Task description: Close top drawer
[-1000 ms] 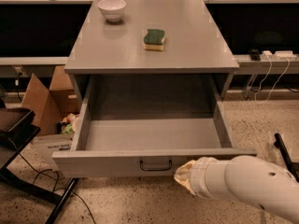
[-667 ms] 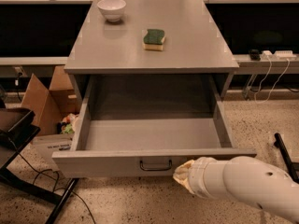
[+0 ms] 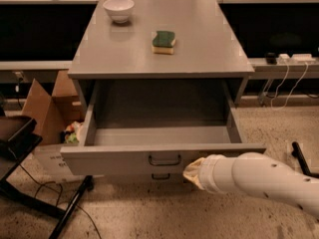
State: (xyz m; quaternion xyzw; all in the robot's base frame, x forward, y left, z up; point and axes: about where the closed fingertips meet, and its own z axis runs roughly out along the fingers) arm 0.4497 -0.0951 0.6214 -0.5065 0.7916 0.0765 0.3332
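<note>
Looking at where things stand, I'd say we're right at the start of the push step. The top drawer (image 3: 114, 161) is pulled way out from under the tabletop (image 3: 199, 54), with its grey inside fully on show and the front panel hanging well forward of the cabinet. The end effector (image 3: 195, 172) sits low at the front of that panel, just right of the little dark loop handle (image 3: 164, 160) and near the panel's bottom edge, with the fat white arm (image 3: 264, 178) coming in from the right side. It looks pressed up against the front or just shy of it, and I honestly can't tell which. It's clenched, though only a cream-coloured tip shows. For closing you don't need a grasp anyway, so my guess is the next move is a straight shove toward the cabinet until the front sits flush. What I'd watch is that the contact spot is off-centre and low, so a push there might skew the drawer on its runners — sliding nearer the handle first seems safer to me. It's also close to the smaller handle (image 3: 160, 176) of the drawer below, so don't snag that. The white bowl (image 3: 118, 9) and green sponge (image 3: 164, 41) up top are well out of the way.
</note>
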